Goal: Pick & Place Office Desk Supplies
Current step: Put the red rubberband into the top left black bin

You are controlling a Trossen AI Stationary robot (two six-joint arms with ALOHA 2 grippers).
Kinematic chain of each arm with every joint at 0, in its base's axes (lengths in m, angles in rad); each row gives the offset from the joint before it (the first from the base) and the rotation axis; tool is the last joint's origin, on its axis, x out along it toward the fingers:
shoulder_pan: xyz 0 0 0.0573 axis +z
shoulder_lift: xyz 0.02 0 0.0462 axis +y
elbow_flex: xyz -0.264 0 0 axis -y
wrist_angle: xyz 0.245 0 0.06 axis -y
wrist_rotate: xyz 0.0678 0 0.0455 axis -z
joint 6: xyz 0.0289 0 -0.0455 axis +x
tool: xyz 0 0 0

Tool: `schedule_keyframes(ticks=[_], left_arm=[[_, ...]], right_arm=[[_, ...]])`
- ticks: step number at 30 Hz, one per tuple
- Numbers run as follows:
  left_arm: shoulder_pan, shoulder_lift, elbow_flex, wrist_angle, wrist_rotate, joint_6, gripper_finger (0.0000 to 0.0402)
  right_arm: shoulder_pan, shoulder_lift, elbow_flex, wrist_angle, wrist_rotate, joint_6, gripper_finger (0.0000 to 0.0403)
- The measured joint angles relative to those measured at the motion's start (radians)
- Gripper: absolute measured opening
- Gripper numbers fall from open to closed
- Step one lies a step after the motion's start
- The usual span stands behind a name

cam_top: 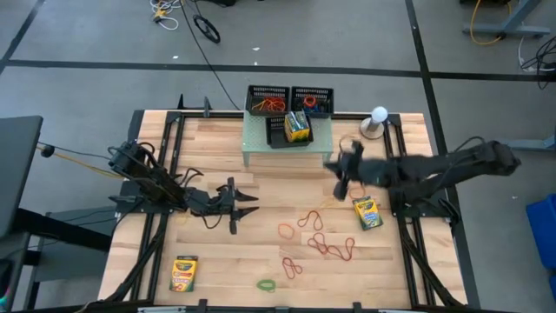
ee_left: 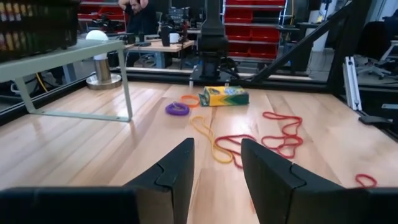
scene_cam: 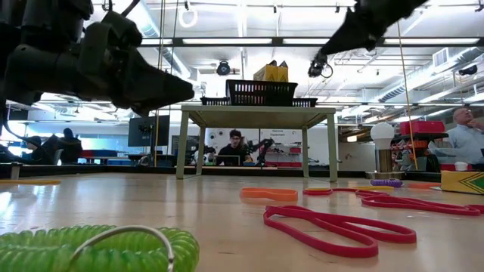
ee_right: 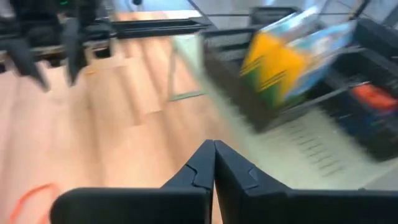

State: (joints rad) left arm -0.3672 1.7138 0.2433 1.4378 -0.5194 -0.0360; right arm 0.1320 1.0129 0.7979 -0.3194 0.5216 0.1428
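Crayon boxes: I count one on the tabletop by the right arm (cam_top: 367, 212), one near the front-left corner (cam_top: 183, 272), and two standing in the front mesh tray (cam_top: 297, 127) on the pale green riser (cam_top: 261, 148).
Handling, boxes: I judge them light, stiff cardboard with slick printed faces; I would pinch across the two long narrow sides near the middle, gently enough not to crush them.
Rubber bands: red, orange and pink loops lie scattered mid-tabletop (cam_top: 326, 246), a green coil at the front edge (cam_top: 266, 284), a purple one (ee_left: 177, 109) near the right-hand box; more sit in the rear trays (cam_top: 269, 104).
Handling, bands: nearly weightless, limp, lying flat; I expect them to slip or stretch, so I would press one tool tip to the wood and close on a single strand where loops do not overlap.
Left tool: (cam_top: 239, 204) hovering over bare wood left of the bands, fingers parted, empty.
Right tool: (cam_top: 341, 168) raised just in front of the riser, fingers pressed together with nothing between them.
Tabletop: pale wood planks (cam_top: 217, 252).
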Motion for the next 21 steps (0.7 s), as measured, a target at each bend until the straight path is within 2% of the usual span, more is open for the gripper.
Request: schedule_keyframes(ticks=[5,8,11,15,18,21], left_arm=[[0.0,0.004,0.074,-0.127,-0.003,0.023,0.0125],[0.0,0.039,0.126,-0.191,0.003,0.032,0.0096],[0.0,0.099,0.173,-0.183,0.068,0.064,0.0056],[0.0,0.183,0.227,-0.132,0.176,0.097,0.0009],[0.001,0.232,0.261,-0.12,0.211,0.106,0.0009],[0.001,0.257,0.283,-0.12,0.214,0.107,0.0016]], right_arm=[[0.215,0.047,-0.12,0.134,0.073,0.155,0.0011],[0.334,0.096,-0.145,0.122,0.138,0.26,0.0016],[0.435,0.161,-0.143,0.094,0.188,0.364,0.0017],[0.492,0.276,-0.135,0.097,0.196,0.49,0.0023],[0.491,0.373,-0.135,0.091,0.176,0.577,0.004],[0.459,0.456,-0.135,0.101,0.101,0.636,0.0068]])
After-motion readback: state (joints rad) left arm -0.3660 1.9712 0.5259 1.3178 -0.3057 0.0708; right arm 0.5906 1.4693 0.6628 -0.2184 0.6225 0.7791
